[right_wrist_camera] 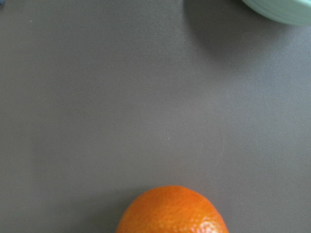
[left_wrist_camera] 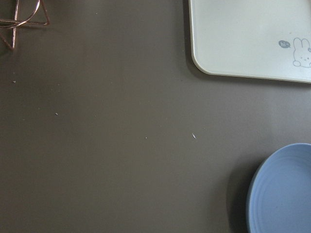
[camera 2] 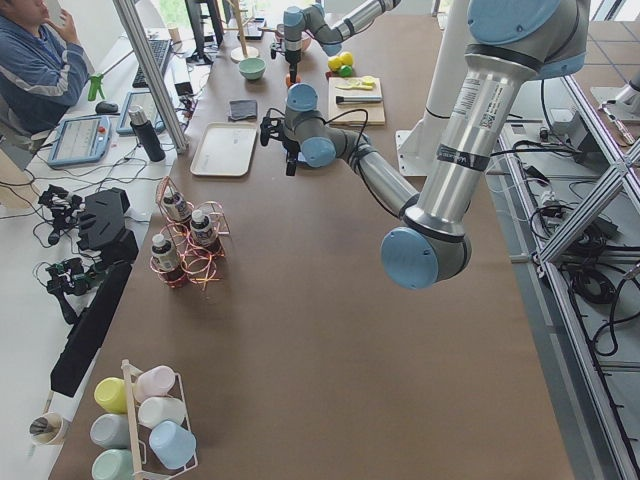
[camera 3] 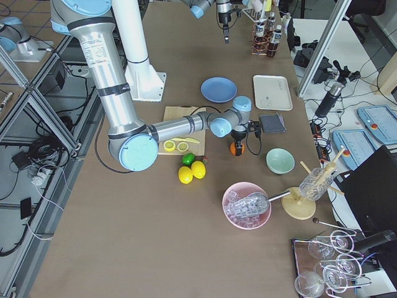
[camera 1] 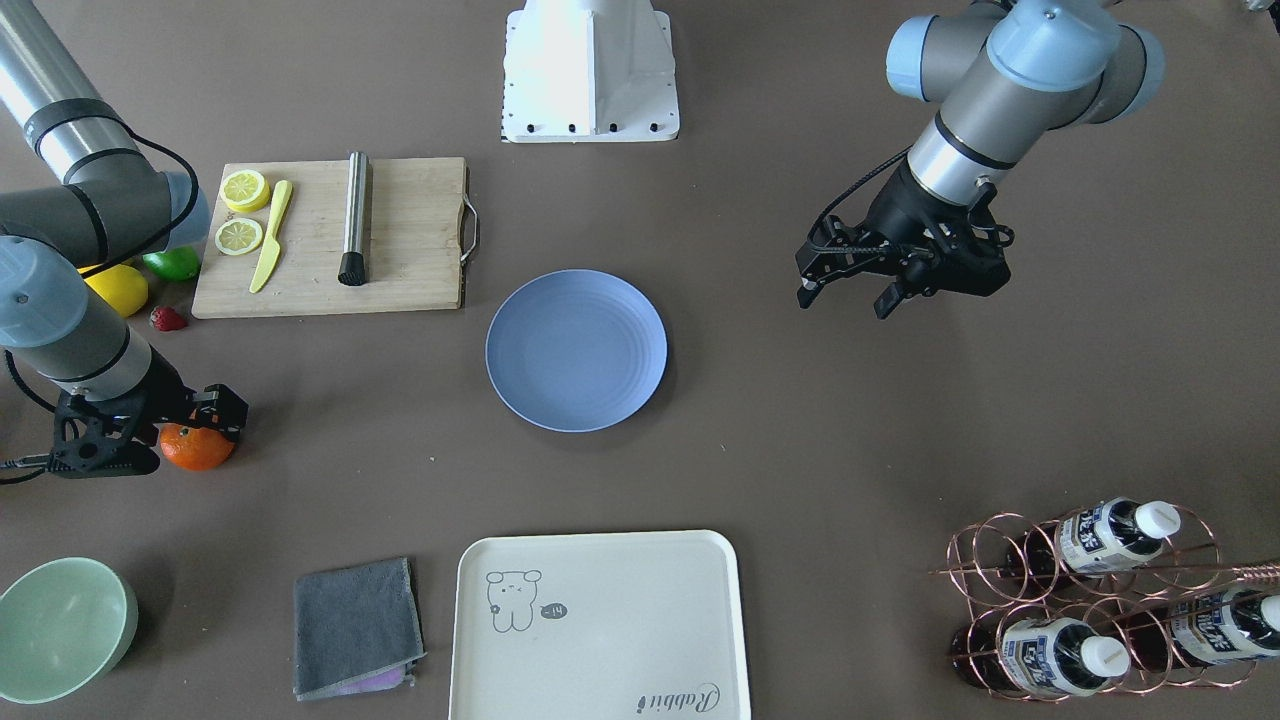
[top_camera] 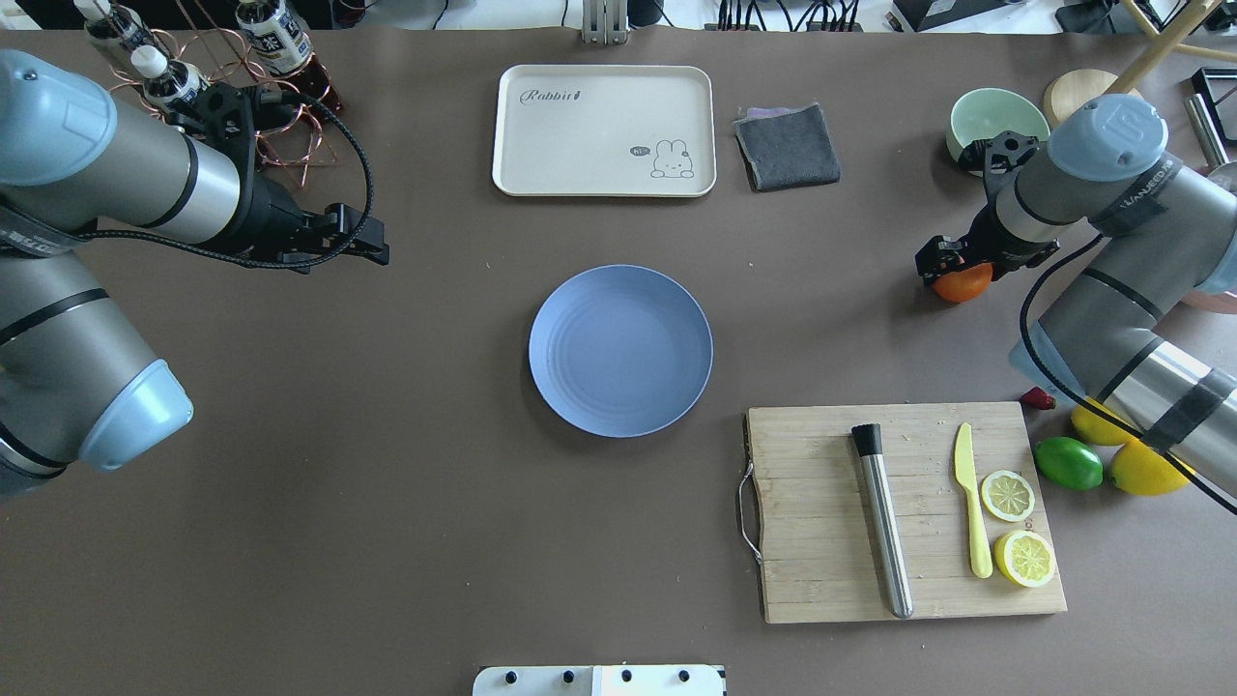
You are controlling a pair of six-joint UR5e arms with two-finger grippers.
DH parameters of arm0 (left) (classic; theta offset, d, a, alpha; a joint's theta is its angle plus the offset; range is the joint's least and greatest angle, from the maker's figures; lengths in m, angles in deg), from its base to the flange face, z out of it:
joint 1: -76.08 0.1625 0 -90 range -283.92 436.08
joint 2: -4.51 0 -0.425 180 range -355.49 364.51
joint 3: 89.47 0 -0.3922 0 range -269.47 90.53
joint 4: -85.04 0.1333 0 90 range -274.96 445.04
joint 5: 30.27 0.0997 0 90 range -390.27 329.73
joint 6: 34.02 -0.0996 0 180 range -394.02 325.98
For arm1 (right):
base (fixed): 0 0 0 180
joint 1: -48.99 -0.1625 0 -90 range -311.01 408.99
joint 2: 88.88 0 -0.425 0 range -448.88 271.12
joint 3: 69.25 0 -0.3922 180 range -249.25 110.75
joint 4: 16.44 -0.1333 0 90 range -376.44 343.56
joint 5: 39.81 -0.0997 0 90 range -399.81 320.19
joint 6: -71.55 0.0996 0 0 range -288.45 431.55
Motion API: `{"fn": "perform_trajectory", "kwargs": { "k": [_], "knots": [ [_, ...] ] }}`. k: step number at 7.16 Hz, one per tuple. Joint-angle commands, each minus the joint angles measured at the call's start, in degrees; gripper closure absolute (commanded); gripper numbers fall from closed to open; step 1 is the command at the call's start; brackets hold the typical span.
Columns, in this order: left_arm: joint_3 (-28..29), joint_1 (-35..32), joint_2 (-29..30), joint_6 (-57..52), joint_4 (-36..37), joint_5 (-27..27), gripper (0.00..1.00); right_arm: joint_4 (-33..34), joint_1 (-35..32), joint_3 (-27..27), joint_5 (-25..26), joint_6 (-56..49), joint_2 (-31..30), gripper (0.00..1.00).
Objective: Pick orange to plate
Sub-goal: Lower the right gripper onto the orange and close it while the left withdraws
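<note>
Notes orange (camera 1: 197, 447) on surface beside green bowl (camera 1: 55, 625), well apart from plate (camera 1: 576, 350), right fingers (camera 1: 228, 408) straddling it for pickup, clench impossible to tell; left fingers (camera 1: 888, 298) released, parked aside, likely leaving plate approach free.

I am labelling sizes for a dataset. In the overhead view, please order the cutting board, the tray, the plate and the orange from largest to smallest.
1. cutting board
2-3. tray and plate: too alike to rank
4. orange, partly hidden
</note>
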Motion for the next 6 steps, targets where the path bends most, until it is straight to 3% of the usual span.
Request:
{"fn": "perform_trajectory", "kwargs": {
  "k": [1,4,6],
  "knots": [
    [-0.09,0.0,-0.05,0.07,-0.12,0.01,0.02,-0.54,0.77,0.47,0.04,2.84,1.14,1.0],
    [-0.01,0.09,-0.23,0.07,-0.12,0.01,0.02,3.73,6.64,0.65,1.61,15.99,12.53,1.0],
    [0.17,0.09,-0.32,0.07,-0.12,0.01,0.02,15.84,12.35,0.74,6.25,26.62,24.03,1.0]
  ]
}}
